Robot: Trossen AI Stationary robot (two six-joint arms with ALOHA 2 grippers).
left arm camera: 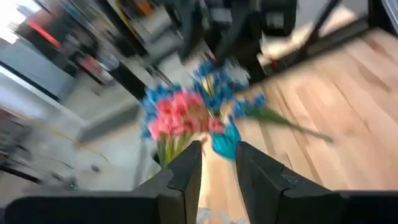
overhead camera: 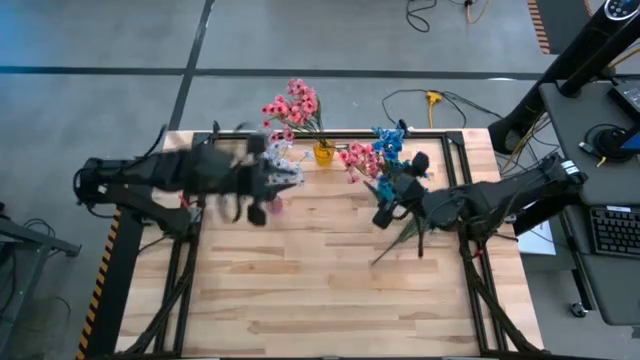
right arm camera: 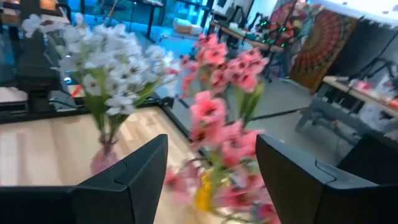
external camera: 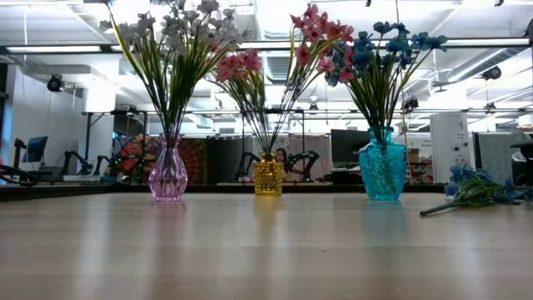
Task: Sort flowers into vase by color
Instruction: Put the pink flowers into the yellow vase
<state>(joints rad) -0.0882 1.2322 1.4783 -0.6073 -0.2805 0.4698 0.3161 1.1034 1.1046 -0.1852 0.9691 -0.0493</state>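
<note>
Three vases stand along the far edge. A pink glass vase (external camera: 168, 177) holds white sprigs (external camera: 171, 37). A yellow vase (external camera: 268, 175) holds pink sprigs (external camera: 241, 71). A blue vase (external camera: 383, 171) holds blue sprigs (external camera: 391, 46). One blue sprig (external camera: 475, 190) lies flat on the table at the right; its stem (overhead camera: 392, 248) shows under my right arm. My left gripper (overhead camera: 285, 175) hovers over the pink vase (overhead camera: 272, 207), its fingers (left arm camera: 189, 168) a narrow gap apart, empty. My right gripper (overhead camera: 388, 208) is by the blue vase, half open (right arm camera: 211, 168), empty.
A black frame rail (overhead camera: 470, 200) runs round the wooden table top. The near half of the table (overhead camera: 320, 300) is bare wood. Cables (overhead camera: 430, 100) lie on the floor beyond the far edge. A desk with a keyboard (overhead camera: 610, 230) stands to the right.
</note>
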